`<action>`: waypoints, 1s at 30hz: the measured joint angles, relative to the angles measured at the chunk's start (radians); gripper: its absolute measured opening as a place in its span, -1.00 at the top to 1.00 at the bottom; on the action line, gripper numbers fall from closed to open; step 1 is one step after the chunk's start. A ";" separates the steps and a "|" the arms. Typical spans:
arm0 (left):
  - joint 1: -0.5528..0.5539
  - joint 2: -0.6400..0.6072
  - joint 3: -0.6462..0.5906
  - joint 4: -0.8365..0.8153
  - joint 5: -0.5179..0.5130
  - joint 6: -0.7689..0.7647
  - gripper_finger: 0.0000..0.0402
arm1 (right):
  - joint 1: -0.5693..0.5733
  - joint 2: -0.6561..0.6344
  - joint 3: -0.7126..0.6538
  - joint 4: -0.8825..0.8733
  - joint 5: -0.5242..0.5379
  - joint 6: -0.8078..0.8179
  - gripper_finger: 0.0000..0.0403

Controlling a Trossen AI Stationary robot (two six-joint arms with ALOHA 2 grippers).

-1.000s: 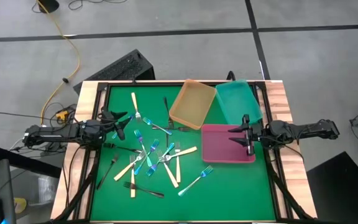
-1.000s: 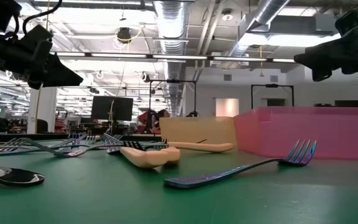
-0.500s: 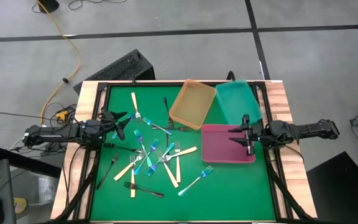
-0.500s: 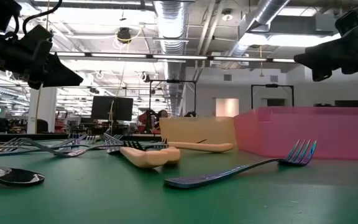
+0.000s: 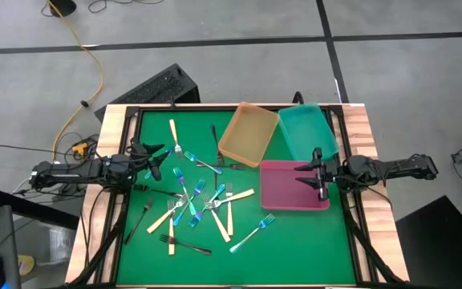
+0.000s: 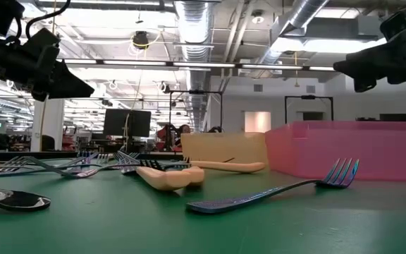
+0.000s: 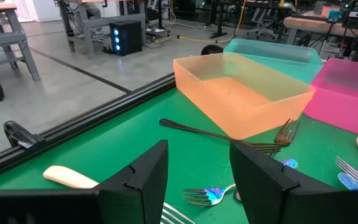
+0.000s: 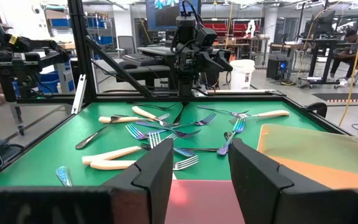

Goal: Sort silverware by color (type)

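The silverware (image 5: pixel 195 205) lies loose in a heap on the green table, left of centre: cream-handled forks (image 5: pixel 174 135), shiny blue forks (image 5: pixel 253 233) and black ones (image 5: pixel 213 138). One blue fork (image 6: pixel 280 190) lies flat near the pink tray. My left gripper (image 5: pixel 157 159) hovers open at the table's left edge, above the heap's far-left side, its fingers (image 7: pixel 148 177) holding nothing. My right gripper (image 5: pixel 317 175) hovers open at the right edge, over the pink tray (image 5: pixel 293 193), also holding nothing (image 8: pixel 197 174).
An orange tray (image 5: pixel 249 134) and a teal tray (image 5: pixel 305 131) stand side by side at the far right, with the pink tray (image 6: pixel 351 148) just nearer. Bare green mat (image 5: pixel 295 249) lies along the near edge. Black rails (image 5: pixel 111 128) border the mat.
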 joint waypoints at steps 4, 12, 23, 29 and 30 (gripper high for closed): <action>0.000 0.000 0.000 0.000 0.000 0.000 0.22 | 0.000 0.000 0.000 0.000 0.000 0.000 0.13; 0.000 0.000 0.000 0.000 0.000 0.000 0.22 | 0.000 0.000 0.000 0.000 0.000 0.000 0.13; 0.000 0.000 0.000 0.001 0.000 -0.013 0.22 | -0.006 0.000 0.000 0.000 0.000 -0.288 0.13; 0.000 0.000 0.000 0.001 0.000 -0.094 0.22 | -0.006 0.000 0.000 0.005 0.000 -0.323 0.13; 0.000 0.000 0.000 0.001 0.000 -0.104 0.22 | -0.006 0.000 0.000 0.013 0.002 -0.316 0.13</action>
